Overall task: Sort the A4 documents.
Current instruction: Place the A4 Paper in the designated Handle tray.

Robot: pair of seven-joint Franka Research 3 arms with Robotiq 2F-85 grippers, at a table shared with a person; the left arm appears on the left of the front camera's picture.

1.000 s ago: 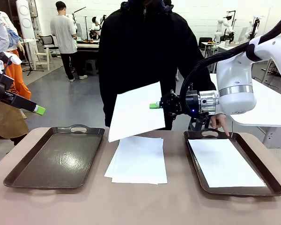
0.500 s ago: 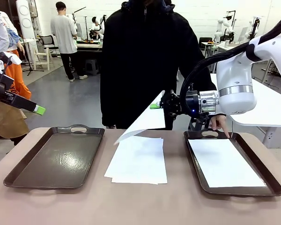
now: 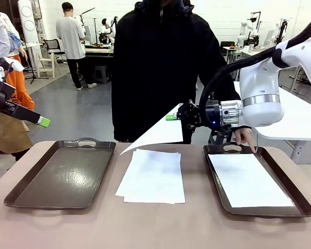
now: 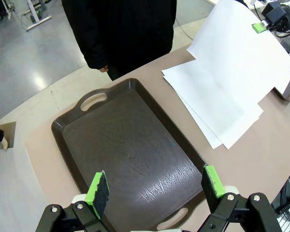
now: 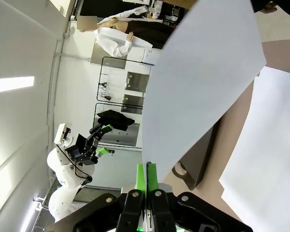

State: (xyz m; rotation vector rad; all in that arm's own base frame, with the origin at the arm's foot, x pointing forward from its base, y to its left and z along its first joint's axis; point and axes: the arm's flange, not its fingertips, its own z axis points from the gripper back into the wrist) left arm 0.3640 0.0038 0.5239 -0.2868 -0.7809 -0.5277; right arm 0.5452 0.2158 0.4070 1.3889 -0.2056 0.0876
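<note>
One A4 sheet aloft, sorting partly done
We hold the lifted sheet point(image 3: 158, 135) by its corner in the right pincer point(image 3: 172, 117), clamped shut on it, the paper drooping away over the stack point(image 3: 153, 179) on the desk point(image 3: 155, 228) below; a sorted sheet point(image 3: 249, 179) lies in the right tray point(image 3: 300, 205), below and to the right of that pincer; the left tray point(image 3: 62, 174) sits bare beneath our left pincer point(image 4: 154, 186), jaws apart; we judge most sheets remain

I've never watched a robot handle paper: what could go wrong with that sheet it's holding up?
The right end effector pinches the sheet by one edge only, so it might slip or crease. Its drooping corner hangs close over the stack and could drag the top page askew. The person's hand rests by the right tray, near the arm's likely path.
</note>
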